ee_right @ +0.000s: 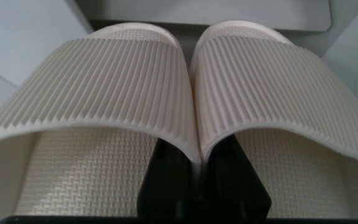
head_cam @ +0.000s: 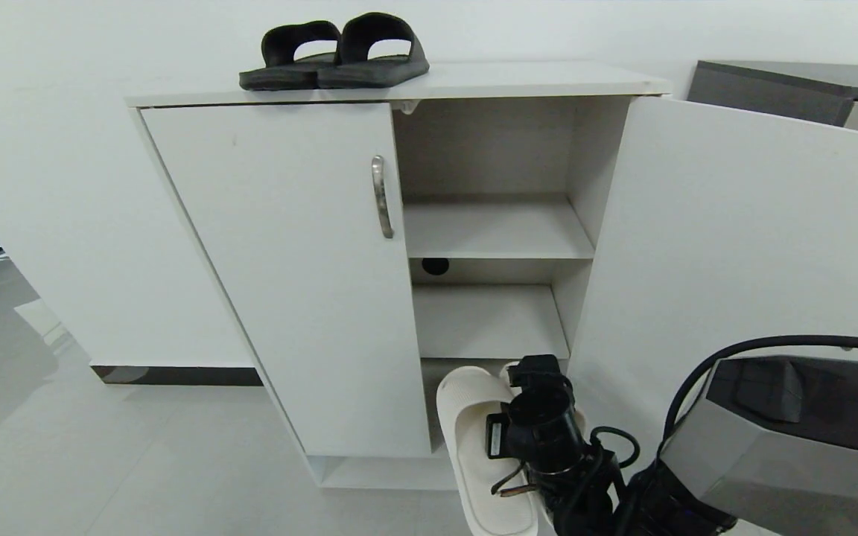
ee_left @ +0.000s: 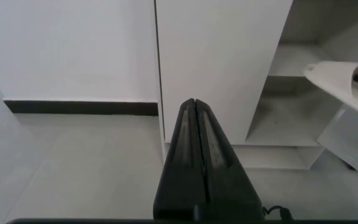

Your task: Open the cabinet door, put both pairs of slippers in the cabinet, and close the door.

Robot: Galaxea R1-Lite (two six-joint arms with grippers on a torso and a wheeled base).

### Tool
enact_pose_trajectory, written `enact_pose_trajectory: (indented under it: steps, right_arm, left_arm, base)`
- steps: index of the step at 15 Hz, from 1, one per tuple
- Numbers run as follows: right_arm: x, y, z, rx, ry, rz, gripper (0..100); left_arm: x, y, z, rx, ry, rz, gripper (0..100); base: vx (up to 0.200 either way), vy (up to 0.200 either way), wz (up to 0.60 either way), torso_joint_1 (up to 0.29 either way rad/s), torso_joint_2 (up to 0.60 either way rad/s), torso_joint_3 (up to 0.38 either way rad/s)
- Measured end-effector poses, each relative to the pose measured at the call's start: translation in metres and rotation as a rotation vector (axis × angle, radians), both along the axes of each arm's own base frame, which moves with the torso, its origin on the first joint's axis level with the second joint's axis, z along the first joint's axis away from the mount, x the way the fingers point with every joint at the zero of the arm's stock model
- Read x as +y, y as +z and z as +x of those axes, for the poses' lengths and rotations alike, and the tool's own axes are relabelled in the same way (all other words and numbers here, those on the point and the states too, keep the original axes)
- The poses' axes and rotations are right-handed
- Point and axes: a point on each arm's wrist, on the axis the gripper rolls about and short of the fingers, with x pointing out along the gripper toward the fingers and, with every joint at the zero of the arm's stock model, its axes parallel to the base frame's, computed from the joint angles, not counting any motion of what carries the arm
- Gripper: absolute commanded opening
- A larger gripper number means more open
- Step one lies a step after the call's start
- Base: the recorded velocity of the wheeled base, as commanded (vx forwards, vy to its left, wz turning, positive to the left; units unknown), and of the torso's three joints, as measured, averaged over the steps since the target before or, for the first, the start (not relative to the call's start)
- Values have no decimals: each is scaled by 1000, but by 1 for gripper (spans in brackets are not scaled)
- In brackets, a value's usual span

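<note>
Right gripper (head_cam: 537, 372): clamped on the white slippers, with the inner edges of the two straps pinched together between its fingers (ee_right: 166, 180).
White slippers (head_cam: 474, 439): held as a pair, side by side and soles down. They are seen low in front of the open right half of the cabinet, toes pointed toward it; whether the toes have passed the front edge cannot be told.
Left gripper (ee_left: 194, 112): its fingers are pressed together with nothing between them. It is held low, before the closed left door and above the floor (ee_left: 86, 162).
Right door (head_cam: 734, 246): swung wide open to the right.
Left door (head_cam: 287, 283): shut, with a metal handle (head_cam: 380, 197) set upright near its inner edge.
Cabinet (head_cam: 533, 78): white, placed against the wall. Two bare shelves are exposed in the open half, an upper shelf (head_cam: 496, 227) and a lower shelf (head_cam: 485, 320).
Black slippers (head_cam: 336, 52): laid side by side on the cabinet top, above the closed door, touching each other.
</note>
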Motion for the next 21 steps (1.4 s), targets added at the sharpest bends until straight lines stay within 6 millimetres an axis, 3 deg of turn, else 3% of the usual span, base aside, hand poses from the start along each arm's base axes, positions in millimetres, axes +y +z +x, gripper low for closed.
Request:
enact_pose_trajectory:
  steps: [5, 10, 21]
  right_arm:
    - [18, 8, 18, -141, -31, -30, 0]
    - [28, 2, 50, -237, -136, -61, 0]
    - [30, -13, 76, -260, -156, -116, 0]
  left_arm:
    - [0, 0, 0, 0, 1, 0, 0]
    - [0, 0, 0, 0, -16, 3, 0]
    - [-1, 0, 0, 0, -24, 2, 0]
  base:
    - [0, 0, 0, 4, 2, -197]
    - [0, 0, 0, 1, 0, -28]
    - [200, 0, 0, 2, 4, 0]
